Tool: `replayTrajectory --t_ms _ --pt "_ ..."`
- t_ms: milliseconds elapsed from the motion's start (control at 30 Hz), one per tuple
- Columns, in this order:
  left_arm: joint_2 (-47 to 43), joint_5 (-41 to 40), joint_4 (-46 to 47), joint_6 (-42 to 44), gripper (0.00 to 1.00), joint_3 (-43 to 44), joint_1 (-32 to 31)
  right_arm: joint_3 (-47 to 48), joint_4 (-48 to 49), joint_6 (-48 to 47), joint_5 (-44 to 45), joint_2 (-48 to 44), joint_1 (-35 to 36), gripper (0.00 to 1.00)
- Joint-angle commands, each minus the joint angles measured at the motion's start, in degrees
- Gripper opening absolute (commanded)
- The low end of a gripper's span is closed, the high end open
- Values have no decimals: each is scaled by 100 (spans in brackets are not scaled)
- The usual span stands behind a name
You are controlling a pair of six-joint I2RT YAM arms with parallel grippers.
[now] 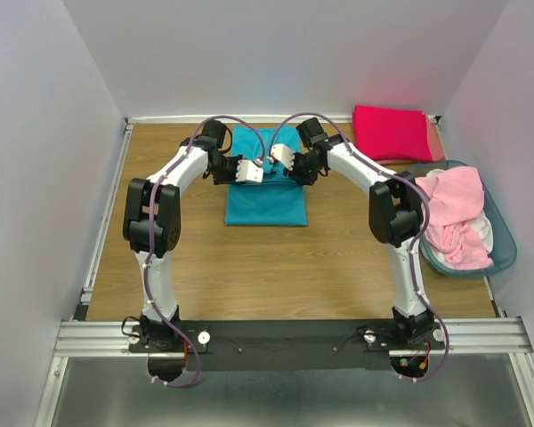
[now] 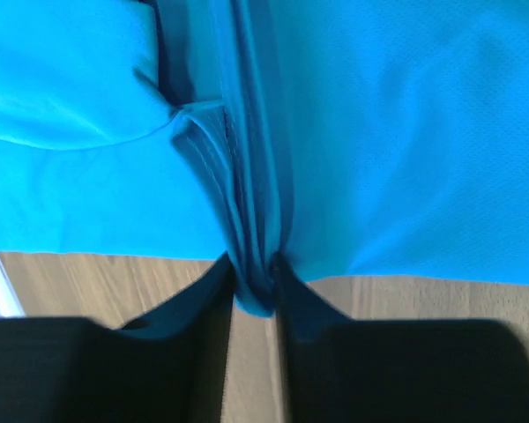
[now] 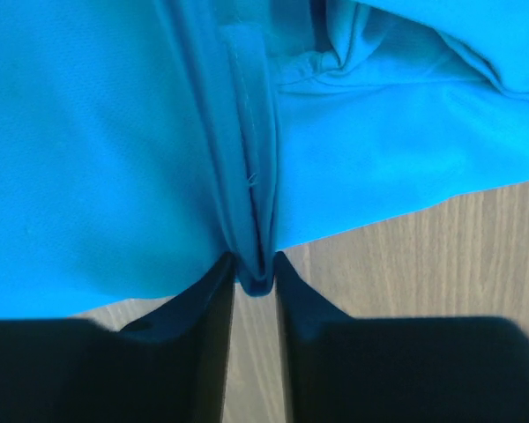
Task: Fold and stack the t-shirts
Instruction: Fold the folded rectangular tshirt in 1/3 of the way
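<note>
A teal t-shirt [image 1: 267,200] lies partly folded in the middle of the wooden table [image 1: 276,267]. My left gripper [image 1: 254,174] is shut on a bunched fold of its cloth; in the left wrist view the fold [image 2: 256,291] is pinched between the dark fingers [image 2: 203,326]. My right gripper [image 1: 274,160] is shut on another fold of the same shirt, seen in the right wrist view [image 3: 254,273]. Both grippers meet over the shirt's far half. A crimson-pink t-shirt [image 1: 390,132] lies folded at the far right, on a salmon one [image 1: 434,142].
A blue-tinted plastic basket [image 1: 503,253] at the right edge holds light pink shirts [image 1: 454,218]. White walls close in the table on three sides. A metal rail runs along the near edge by the arm bases.
</note>
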Motion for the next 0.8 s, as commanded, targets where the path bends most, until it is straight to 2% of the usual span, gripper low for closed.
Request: replayTrajectory --t_ms 0,33,67,100,167,233,400,533,600,633,667,700,767 --pt "63 114 171 -180 40 315 145 518 -104 253 197 245 -75 38" --pt "28 158 171 -293 43 377 189 624 -113 480 206 237 -110 47" --pt "-7 210 171 -364 50 447 242 756 -113 613 180 219 -145 50" --pt "-138 341 171 -452 51 587 303 975 -104 954 145 184 -189 51" --pt "-384 500 153 -785 52 676 365 1213 -113 1516 5 44 -259 56" --pt "-604 789 188 -1040 53 563 435 1275 -104 1869 -83 -97 -286 57" --pt "-1394 1080 609 -2084 53 -551 470 794 -122 3028 -662 -772 -339 55" --pt "-1642 1948 706 -3192 51 -1177 471 -207 -113 3786 -1488 -1125 -339 48" --pt "-1677 2231 952 -3877 51 -1571 488 -366 -96 4119 -1988 -1100 -339 45" --pt "-1669 2615 1292 -4646 50 -1687 506 -420 -87 4469 -2174 -1038 -339 43" --pt "-1608 2880 1417 -4976 50 -1801 523 -464 -52 4638 -2559 -1020 -339 42" --pt "-1572 3483 1645 -5536 50 -2055 558 -630 9 5005 -2797 -1012 -339 42" --pt "-1563 4023 2040 -6162 50 -2407 558 -920 430 5367 -3376 -1038 -339 42"
